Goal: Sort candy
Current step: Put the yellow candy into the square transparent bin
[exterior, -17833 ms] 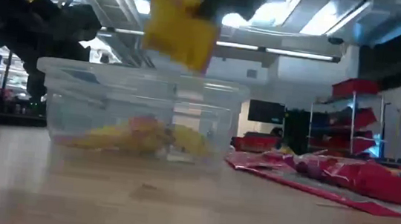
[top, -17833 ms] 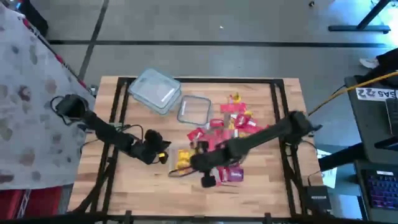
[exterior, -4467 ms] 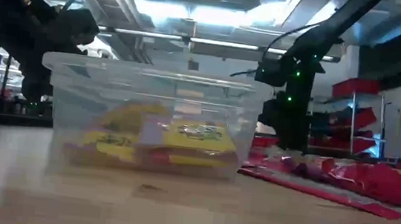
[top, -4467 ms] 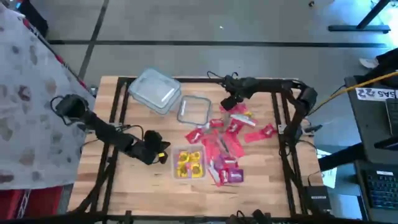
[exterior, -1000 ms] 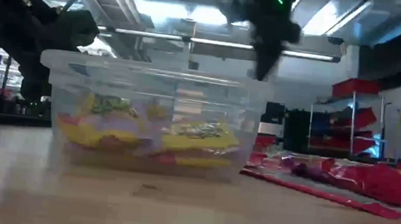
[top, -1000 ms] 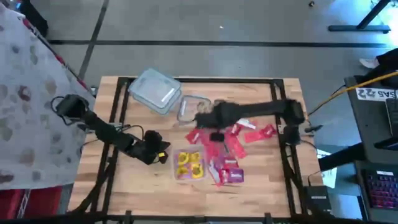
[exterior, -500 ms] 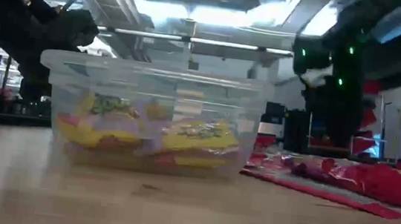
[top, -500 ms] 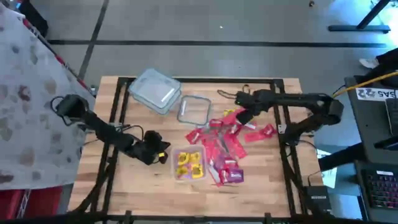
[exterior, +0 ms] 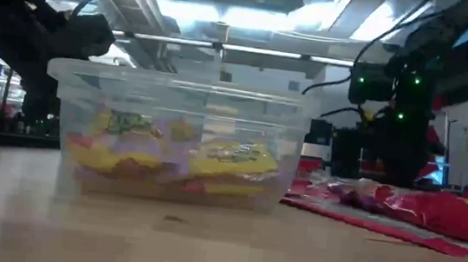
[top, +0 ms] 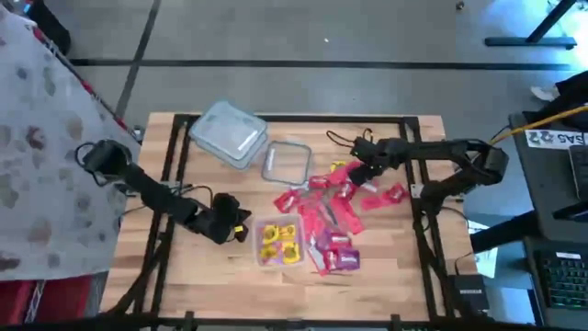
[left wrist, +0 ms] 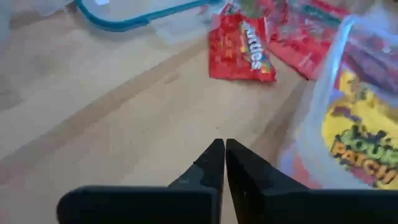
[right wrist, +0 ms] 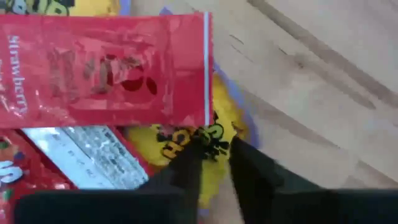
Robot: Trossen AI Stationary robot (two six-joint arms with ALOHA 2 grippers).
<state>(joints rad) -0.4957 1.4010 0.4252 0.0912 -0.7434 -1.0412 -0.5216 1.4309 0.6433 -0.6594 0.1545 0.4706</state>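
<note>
Right gripper (top: 361,171) is sitting at the upper right of the candy pile (top: 333,204), centre-right in the high view. Its wrist view shows the fingers (right wrist: 186,168) pinching the edge of a yellow packet (right wrist: 186,140), so jaws are closing on that. Part of that packet is lying hidden under a red strawberry packet (right wrist: 106,71) whose long axis is running across the wrist picture; its print is only partly readable.

Left gripper (top: 237,227) is resting with jaws pressed together, empty, just left of the clear tub (top: 279,241) at lower centre. Tub is holding yellow packets (exterior: 227,158), smeared by the plastic wall.

Red packets are fanning out in mixed directions. The low view is cutting them off at right.
</note>
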